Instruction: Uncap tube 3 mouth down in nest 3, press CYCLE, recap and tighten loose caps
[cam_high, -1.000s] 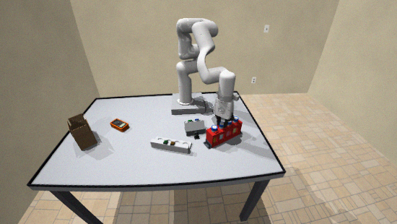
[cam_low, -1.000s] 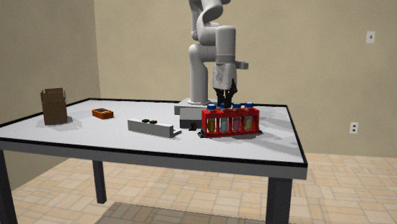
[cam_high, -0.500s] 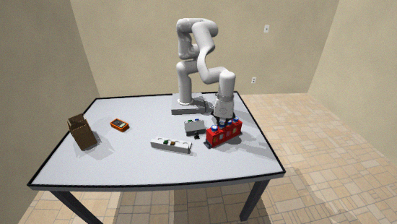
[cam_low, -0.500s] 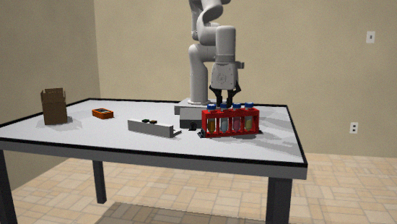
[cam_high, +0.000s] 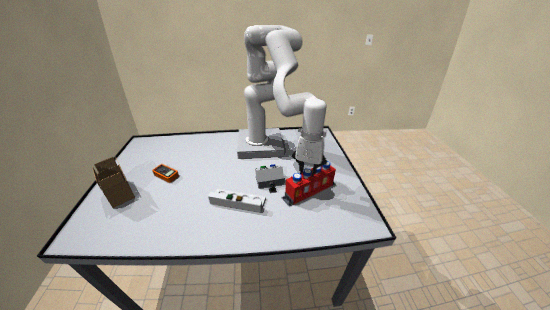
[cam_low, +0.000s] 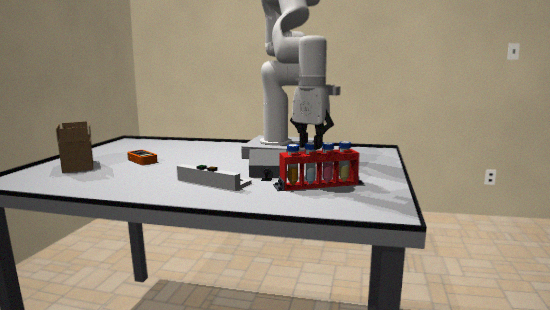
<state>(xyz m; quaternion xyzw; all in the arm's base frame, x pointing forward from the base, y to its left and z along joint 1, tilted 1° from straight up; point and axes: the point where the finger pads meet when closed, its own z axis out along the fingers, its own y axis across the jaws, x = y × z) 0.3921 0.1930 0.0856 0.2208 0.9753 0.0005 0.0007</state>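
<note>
The red decapping station [cam_high: 310, 184] stands at the right of the table with four blue-capped tubes; it also shows in the exterior view [cam_low: 320, 170]. All four caps sit on their tubes. My gripper [cam_high: 310, 169] points straight down over the rack, and its fingers [cam_low: 312, 141] straddle the cap of tube 3 [cam_low: 310, 147], slightly parted and loose around it. The cap tray [cam_high: 237, 200] lies to the left of the rack with its nests empty and both lamps dark [cam_low: 206, 167]. The key housing [cam_high: 270, 175] sits behind the tray, with no key lit.
A brown cardboard box [cam_high: 114, 182] stands at the far left of the table. An orange device [cam_high: 166, 172] lies beside it. The arm's base plate [cam_high: 262, 147] is at the back behind the rack.
</note>
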